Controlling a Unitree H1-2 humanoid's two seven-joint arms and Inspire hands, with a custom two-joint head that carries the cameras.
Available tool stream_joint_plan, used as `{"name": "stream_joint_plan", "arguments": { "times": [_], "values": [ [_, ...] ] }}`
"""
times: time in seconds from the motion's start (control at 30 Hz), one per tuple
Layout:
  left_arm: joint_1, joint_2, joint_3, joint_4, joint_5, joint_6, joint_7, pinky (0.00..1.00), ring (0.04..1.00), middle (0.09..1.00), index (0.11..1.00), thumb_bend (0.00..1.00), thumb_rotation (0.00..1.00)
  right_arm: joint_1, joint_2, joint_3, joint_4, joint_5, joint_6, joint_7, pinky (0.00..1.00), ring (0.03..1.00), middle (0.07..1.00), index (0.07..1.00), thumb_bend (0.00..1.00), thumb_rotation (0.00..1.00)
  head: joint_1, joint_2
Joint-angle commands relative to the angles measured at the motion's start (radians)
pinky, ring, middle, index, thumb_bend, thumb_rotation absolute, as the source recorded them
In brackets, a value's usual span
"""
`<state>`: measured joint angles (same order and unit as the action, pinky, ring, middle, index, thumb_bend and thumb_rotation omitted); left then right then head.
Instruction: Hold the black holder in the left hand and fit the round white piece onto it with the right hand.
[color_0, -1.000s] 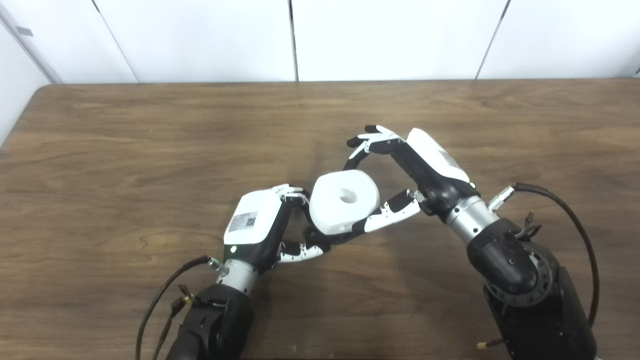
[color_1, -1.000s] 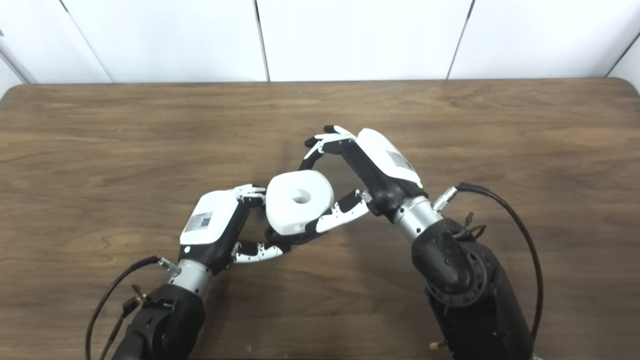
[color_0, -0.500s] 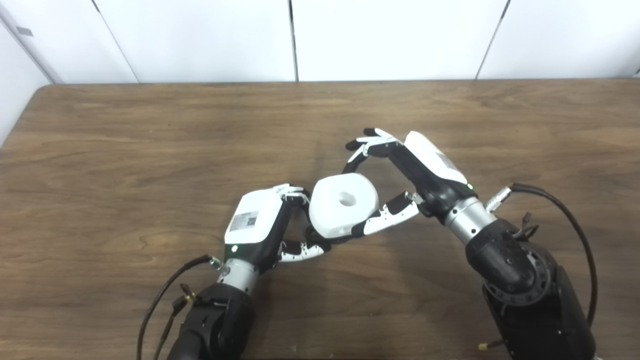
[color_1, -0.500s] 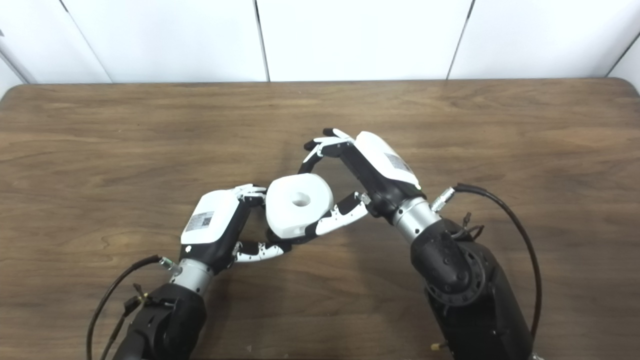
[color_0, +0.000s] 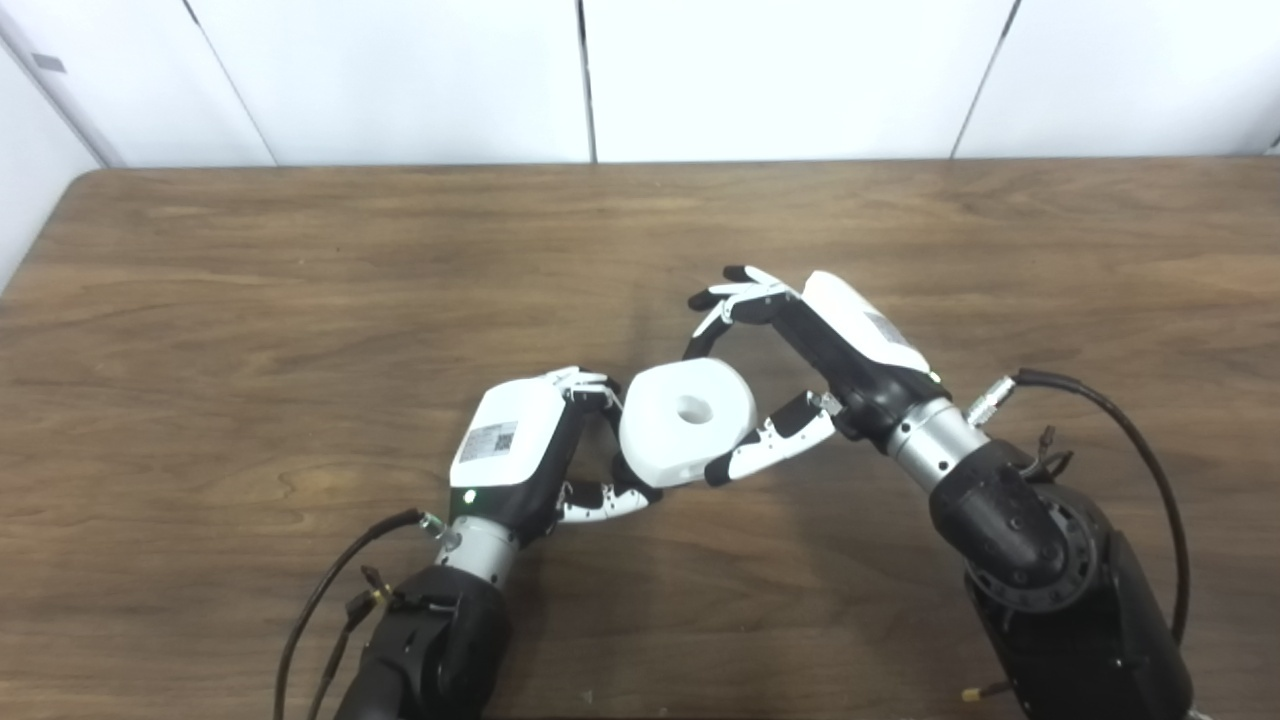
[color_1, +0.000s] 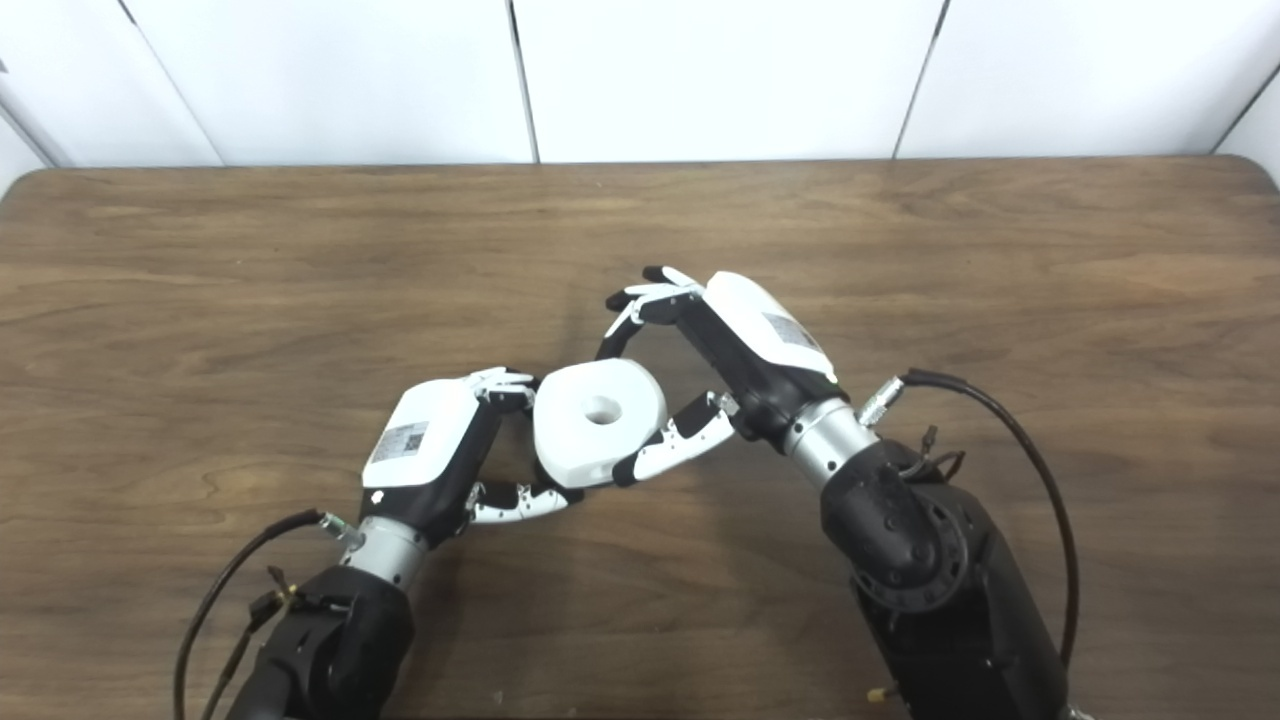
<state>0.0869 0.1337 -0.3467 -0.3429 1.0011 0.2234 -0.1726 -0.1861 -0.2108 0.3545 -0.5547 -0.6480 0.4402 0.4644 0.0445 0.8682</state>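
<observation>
A brown wooden table (color_0: 250, 300) carries the work, with both arms reaching in over its near middle. The right hand (color_0: 800, 370) grips the round white piece (color_0: 685, 420) between fingers and thumb, hole facing up, pressed against the left hand (color_0: 530, 450). The left hand's fingers curl around the black holder (color_0: 622, 470), which is mostly hidden under the white piece.

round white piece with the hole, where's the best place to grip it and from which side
Probably across its smooth curved outer wall, coming from the right. The round white plastic piece shows its centre hole upward, and the left hand crowds its left side, so only the right is free. The right hand grips it that way, fingers behind, thumb in front.
</observation>
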Motion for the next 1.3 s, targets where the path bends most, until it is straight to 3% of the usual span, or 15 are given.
{"name": "stream_joint_plan", "arguments": {
  "times": [0.0, 0.4, 1.27],
  "values": [
    [0.004, 0.002, -0.013, 0.016, 0.010, 0.018, -0.040, 0.83, 0.859, 0.783, 0.488, 0.52, 0.05, -0.016, 0.001, -0.009, -0.015, 0.006, -0.037, -0.019, 0.88, 0.953, 0.825, 0.484, 0.52, 0.13, 0.000, 0.001],
    [0.005, -0.001, -0.018, 0.014, 0.022, 0.020, -0.041, 0.84, 0.857, 0.778, 0.488, 0.52, 0.05, -0.006, 0.015, 0.013, 0.017, -0.016, -0.088, -0.047, 0.88, 0.947, 0.816, 0.483, 0.52, 0.13, 0.004, 0.001],
    [0.007, -0.002, -0.020, 0.012, 0.022, 0.016, -0.040, 0.84, 0.855, 0.777, 0.488, 0.52, 0.05, -0.020, 0.019, 0.028, 0.074, -0.033, -0.118, -0.064, 0.88, 0.939, 0.811, 0.483, 0.52, 0.13, 0.001, 0.003]
  ]
}}
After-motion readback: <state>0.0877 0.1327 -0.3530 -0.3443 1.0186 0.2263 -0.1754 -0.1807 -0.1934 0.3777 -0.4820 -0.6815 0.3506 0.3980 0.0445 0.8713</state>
